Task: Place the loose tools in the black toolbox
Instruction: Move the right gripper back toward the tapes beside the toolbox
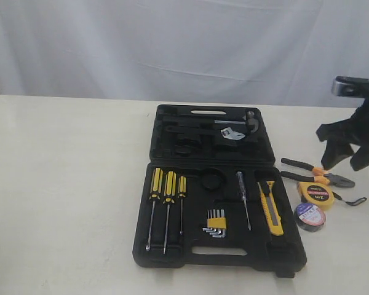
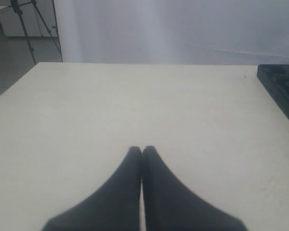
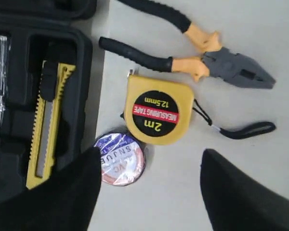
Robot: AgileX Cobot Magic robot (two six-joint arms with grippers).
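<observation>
The black toolbox [image 1: 172, 261] lies open mid-table, and the yellow-black utility knife [image 1: 270, 208] rests in a recess on its right side. Just right of the case, on the table, lie the black-and-orange pliers [image 1: 320, 175], the yellow tape measure [image 1: 315, 194] and the black tape roll [image 1: 310, 216]. My right gripper [image 1: 344, 161] hangs open above these three, holding nothing. In the right wrist view the tape roll [image 3: 120, 159] lies by one finger, below the tape measure [image 3: 156, 113] and pliers [image 3: 192, 62]. My left gripper [image 2: 142, 150] is shut over bare table, with the toolbox edge [image 2: 279, 86] off to one side.
Three yellow-black screwdrivers [image 1: 166, 203], a hex key set [image 1: 215, 222] and a slim clear-handled screwdriver [image 1: 243, 203] sit in the lower tray. A hammer and wrench [image 1: 234, 126] fill the lid. A white curtain hangs behind the table. A tripod [image 2: 24, 24] stands beyond the table's corner.
</observation>
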